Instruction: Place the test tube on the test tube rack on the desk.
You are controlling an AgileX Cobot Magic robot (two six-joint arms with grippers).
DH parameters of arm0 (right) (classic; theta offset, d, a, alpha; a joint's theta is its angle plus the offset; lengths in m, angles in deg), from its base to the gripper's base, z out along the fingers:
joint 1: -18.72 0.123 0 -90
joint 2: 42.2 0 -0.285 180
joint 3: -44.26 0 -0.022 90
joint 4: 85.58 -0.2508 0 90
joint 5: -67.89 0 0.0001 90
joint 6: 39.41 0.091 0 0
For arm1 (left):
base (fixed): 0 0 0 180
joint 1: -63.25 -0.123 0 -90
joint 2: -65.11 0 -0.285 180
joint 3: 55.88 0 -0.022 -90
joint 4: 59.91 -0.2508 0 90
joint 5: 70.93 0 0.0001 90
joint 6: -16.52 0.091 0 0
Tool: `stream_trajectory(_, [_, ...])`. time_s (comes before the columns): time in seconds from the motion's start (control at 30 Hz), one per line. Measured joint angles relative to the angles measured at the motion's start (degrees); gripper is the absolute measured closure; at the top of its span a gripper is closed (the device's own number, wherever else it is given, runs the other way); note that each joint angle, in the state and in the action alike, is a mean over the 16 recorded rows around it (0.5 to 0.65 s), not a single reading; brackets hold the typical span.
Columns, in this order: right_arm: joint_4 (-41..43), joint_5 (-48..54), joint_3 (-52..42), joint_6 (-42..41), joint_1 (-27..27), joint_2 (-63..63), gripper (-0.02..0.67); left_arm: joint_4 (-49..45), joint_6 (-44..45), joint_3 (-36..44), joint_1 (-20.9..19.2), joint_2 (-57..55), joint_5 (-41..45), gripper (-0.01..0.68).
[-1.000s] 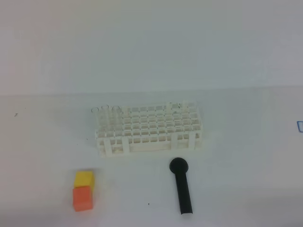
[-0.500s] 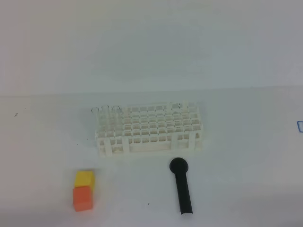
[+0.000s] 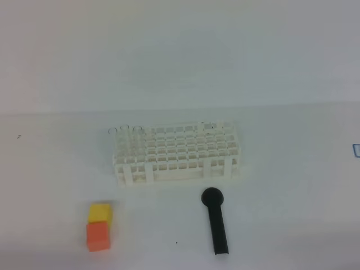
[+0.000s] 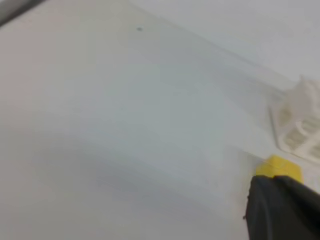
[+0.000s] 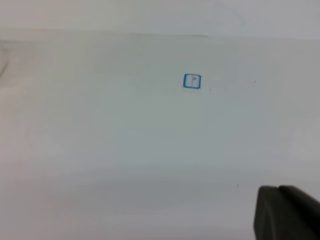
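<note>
Exterior high view shows the white test tube rack [image 3: 176, 153] standing near the middle of the desk [image 3: 281, 169], its grid of square holes facing up. At the rack's far left corner three faint clear rims stand up out of the holes — these look like glass tubes, and another glint shows near the far right corner, but which of them is the test tube [image 3: 126, 130] I cannot tell for certain. Nearer the camera, just right of the rack's middle, lies a black round-headed tool [image 3: 216, 221], head toward the rack and apart from it. To the near left a yellow block [image 3: 100, 212] touches an orange block [image 3: 98, 235] that sits nearer. At the far right edge a small blue mark [image 3: 356, 149] shows on the desk. Neither arm appears in this view. In the left wrist view a dark part of the left hand [image 4: 282, 210] fills the lower right corner, with the yellow block just beyond it and the rack blurred farther off; whether the hand is open cannot be told. Right wrist view shows only a dark corner of the right hand [image 5: 287, 212] over bare desk — its opening cannot be told either.
</note>
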Motion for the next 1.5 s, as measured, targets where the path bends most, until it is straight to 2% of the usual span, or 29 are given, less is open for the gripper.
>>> stream_trajectory(0.3, [0.0, 0.0, 0.0, 0.0, 0.0, 0.0, 0.65, -2.3, 1.7, -0.3, 11.1, 0.0, -0.7, 0.673])
stream_trajectory(0.53, [0.0, 0.0, 0.0, 0.0, 0.0, 0.0, 0.65, -2.7, 2.7, -0.4, 13.1, 0.0, -0.9, 0.673])
stream_trajectory(0.67, [0.0, 0.0, 0.0, 0.0, 0.0, 0.0, 0.65, 0.2, 6.4, -0.4, 13.1, 0.0, -0.8, 0.673])
stream_trajectory(0.9, [0.0, 0.0, 0.0, 0.0, 0.0, 0.0, 0.65, 9.3, 18.0, -0.4, 12.8, 0.0, -0.3, 0.673])
stream_trajectory(1.1, [0.0, 0.0, 0.0, 0.0, 0.0, 0.0, 0.65, 16.6, 26.4, -0.4, 9.6, 0.0, 0.6, 0.673])
stream_trajectory(1.3, [0.0, 0.0, 0.0, 0.0, 0.0, 0.0, 0.65, 18.4, 25.8, -0.4, 4.5, 0.0, 1.2, 0.673])
stream_trajectory(1.5, [0.0, 0.0, 0.0, 0.0, 0.0, 0.0, 0.65, 13.8, 23.3, -0.3, 0.4, 0.1, 1.0, 0.673])
